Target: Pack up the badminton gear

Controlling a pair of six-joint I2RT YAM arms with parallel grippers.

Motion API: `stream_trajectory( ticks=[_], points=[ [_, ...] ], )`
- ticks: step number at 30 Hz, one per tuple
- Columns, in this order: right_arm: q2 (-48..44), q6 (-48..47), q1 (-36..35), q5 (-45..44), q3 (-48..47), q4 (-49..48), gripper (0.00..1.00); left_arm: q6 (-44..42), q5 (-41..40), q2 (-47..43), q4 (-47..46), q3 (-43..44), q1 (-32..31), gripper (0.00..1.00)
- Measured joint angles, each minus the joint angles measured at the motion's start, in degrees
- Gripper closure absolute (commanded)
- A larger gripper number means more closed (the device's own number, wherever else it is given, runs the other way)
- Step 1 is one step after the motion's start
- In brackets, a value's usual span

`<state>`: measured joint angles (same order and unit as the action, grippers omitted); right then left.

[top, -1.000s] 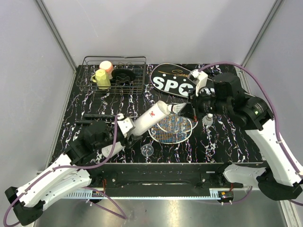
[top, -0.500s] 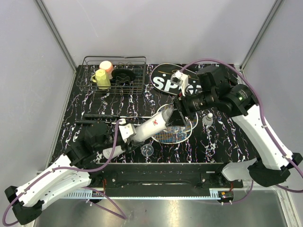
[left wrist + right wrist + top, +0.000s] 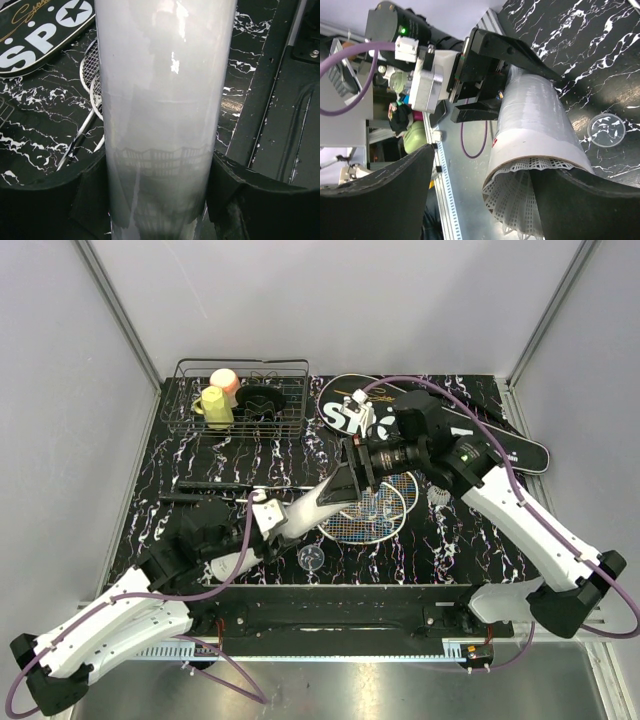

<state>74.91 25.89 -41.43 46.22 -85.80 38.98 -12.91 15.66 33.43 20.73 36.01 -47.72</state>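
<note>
The right claw (image 3: 350,478) is open, with one finger on each side of the mouth of the long white tube (image 3: 315,502) and not squeezing anything. The left claw (image 3: 160,200) is closed around the middle of that tube and holds it up at a slant. The tube runs from about 7 o'clock up to the middle of the desk (image 3: 200,460). A white birdie (image 3: 517,200) sits in the tube's mouth with its feathers poking out, so I think the job right now is putting birdies into the tube. To do it well, the left claw should keep the tube very steady. The right claw should nudge the birdie straight down the tube, softly, so the feathers do not bend. Another birdie (image 3: 438,497) waits on the desk at 3 o'clock and may be the next one to fetch. The two rackets (image 3: 365,515) lie in the middle, under the tube's mouth, and the black bag (image 3: 345,410) is at 12 to 1 o'clock. The right arm bends up from 4 o'clock and reaches across, with its wrist pointing toward 8 o'clock. The left arm lies low and points toward 2 o'clock.
</note>
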Motion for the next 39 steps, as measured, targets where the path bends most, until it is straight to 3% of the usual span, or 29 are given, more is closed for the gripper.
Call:
stream_trajectory(
  ticks=[9,12,15,19,25,31,36,39],
  points=[
    [-6.6,4.35,-0.07,-11.32,1.81,-5.33,0.02,-0.11,-8.57,-1.88,-1.44,-0.39,-0.35,0.9],
    [-12.33,4.37,0.72,-15.78,2.84,-6.29,0.03,-0.11,-12.28,-2.71,-1.88,-0.39,-0.33,0.89],
    [-14.16,4.48,1.51,-14.88,2.78,-7.67,0.05,-0.11,-12.87,-3.34,-2.73,-0.39,-0.35,0.89],
    [-9.73,4.92,-0.26,-10.08,2.32,-10.86,0.05,-0.09,-12.24,-2.8,-3.43,-0.39,-0.33,0.89],
    [-1.01,4.0,-4.22,-9.75,1.73,-11.45,0.06,0.9,-11.39,-0.81,1.46,-0.98,0.09,0.89],
    [-1.38,1.68,-4.92,-12.87,1.7,-8.7,0.04,0.68,-10.21,-1.07,1.33,-0.98,-0.31,0.89],
    [-6.64,-0.24,-5.05,-22.71,0.66,-3.58,0.0,0.68,-11.37,-1.18,-0.59,-0.98,-0.35,0.9],
    [-11.41,2.67,-5.07,-40.15,1.01,0.2,0.0,0.72,-14.08,-1.36,-1.49,-0.94,-0.35,0.9]
  ],
)
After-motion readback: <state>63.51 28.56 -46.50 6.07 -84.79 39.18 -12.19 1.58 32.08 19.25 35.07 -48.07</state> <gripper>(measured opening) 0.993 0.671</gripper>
